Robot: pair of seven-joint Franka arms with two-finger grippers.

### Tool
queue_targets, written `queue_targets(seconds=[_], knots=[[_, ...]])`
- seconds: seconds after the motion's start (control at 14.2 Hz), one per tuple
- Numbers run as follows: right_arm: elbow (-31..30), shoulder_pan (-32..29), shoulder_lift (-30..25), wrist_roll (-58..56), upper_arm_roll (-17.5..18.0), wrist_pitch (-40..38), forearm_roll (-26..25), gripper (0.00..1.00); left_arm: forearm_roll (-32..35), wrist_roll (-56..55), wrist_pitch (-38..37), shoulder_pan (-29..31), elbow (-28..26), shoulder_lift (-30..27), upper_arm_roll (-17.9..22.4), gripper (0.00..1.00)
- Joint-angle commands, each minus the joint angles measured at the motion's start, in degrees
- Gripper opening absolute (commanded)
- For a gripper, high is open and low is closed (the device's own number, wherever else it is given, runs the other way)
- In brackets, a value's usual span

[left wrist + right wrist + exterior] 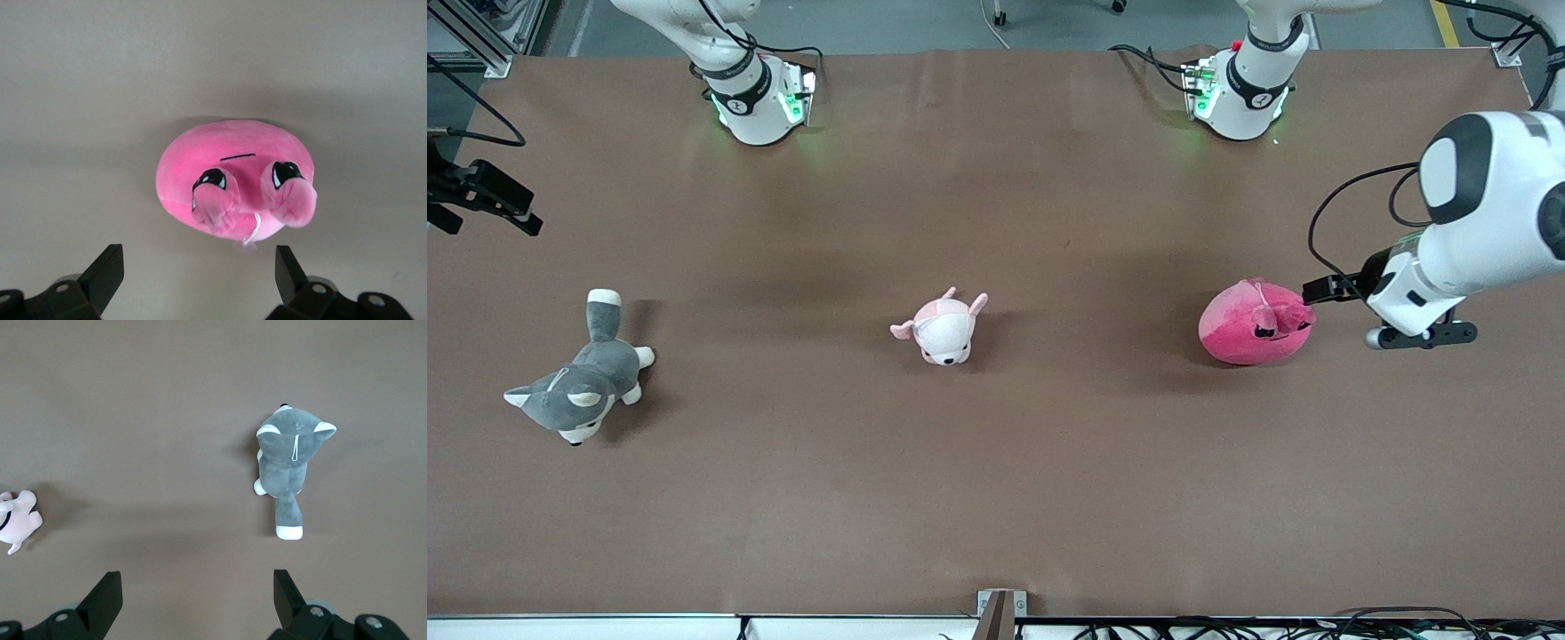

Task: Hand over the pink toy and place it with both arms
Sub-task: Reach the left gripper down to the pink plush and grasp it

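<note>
Pink toy (pixel 1249 331) lies on the brown table (pixel 996 498) toward the left arm's end. Long axis runs along the table's length. Face with dark eyes and lighter ears turned toward the left arm's end, tilted upward. In the left wrist view the face, a thin dark mouth line and a white loop of thread under the ears show plainly (pixel 233 177).

Left gripper (pixel 1325 289) is well above the table, toward the toy's ear end. Fingers (pixel 107 270) spread wide, nothing between them. Toy lies ahead of the jaws; they are not touching it.

Right gripper (pixel 480 200) hangs over the right arm's end of the table, that arm moving slowly. Fingers (pixel 107 597) wide apart, holding nothing.

Grey-and-white husky plush (pixel 578 378) lies toward the right arm's end, well apart from the toy. Small pale pink plush (pixel 943 329) lies between the two.

No readable writing or brand on anything.
</note>
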Motion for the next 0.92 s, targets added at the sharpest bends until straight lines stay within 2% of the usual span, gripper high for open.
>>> queue_targets(seconds=[0.0,0.14,0.28,0.35,0.42,0.63,0.78,0.85], knots=[[0.7,0.2,1.6,0.4,0.3,-0.9,0.6,1.0,1.4,-2.3,3.2,-0.4,-1.3,1.6,-0.6,1.0],[0.6,0.2,3.6,0.0,0.4,-1.1,0.5,1.0,1.4,-2.4,4.4,-0.4,-1.4,3.3,-0.6,0.95],[1.3,0.6,4.4,0.2,0.4,-4.8,0.6,1.0,1.4,-2.4,4.5,-0.2,-1.4,4.2,-0.5,0.84],[1.4,0.7,4.5,0.2,0.5,-4.6,0.8,1.0,1.4,-2.4,4.7,-0.1,-1.4,4.7,-0.5,0.75],[2.1,1.5,4.5,0.2,0.4,-4.6,3.2,1.0,1.4,-2.5,5.4,0.0,-1.4,4.9,-0.6,0.64],[2.4,1.0,5.5,0.3,0.4,-4.9,13.5,1.0,1.4,-3.7,6.1,-0.1,-1.3,5.8,-0.6,0.35],[2.4,1.6,5.9,0.5,0.4,-4.6,18.0,1.0,0.9,-5.0,6.1,0.0,-0.7,5.8,-0.6,0.0],[2.5,2.5,6.0,0.7,0.4,-4.5,20.1,1.0,0.7,-5.3,6.1,0.1,-0.1,5.8,-0.6,0.0]])
